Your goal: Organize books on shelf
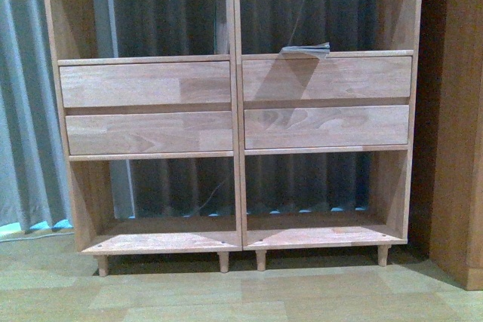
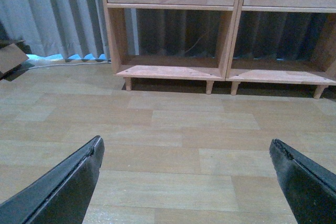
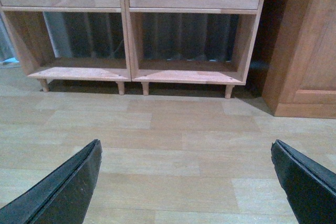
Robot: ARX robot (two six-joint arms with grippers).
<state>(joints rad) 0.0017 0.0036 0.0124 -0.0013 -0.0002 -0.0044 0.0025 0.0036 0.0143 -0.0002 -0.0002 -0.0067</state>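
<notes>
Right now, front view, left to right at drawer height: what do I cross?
grey curtain → left drawer fronts → central double upright → thin paperback lying flat on the ledge above the right drawers → darker wooden cabinet

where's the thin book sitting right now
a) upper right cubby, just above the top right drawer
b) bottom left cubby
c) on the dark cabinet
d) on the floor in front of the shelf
A: in the front view the thin book lies flat at the front edge of the shelf's upper right cubby, directly over the top right drawer.
</notes>
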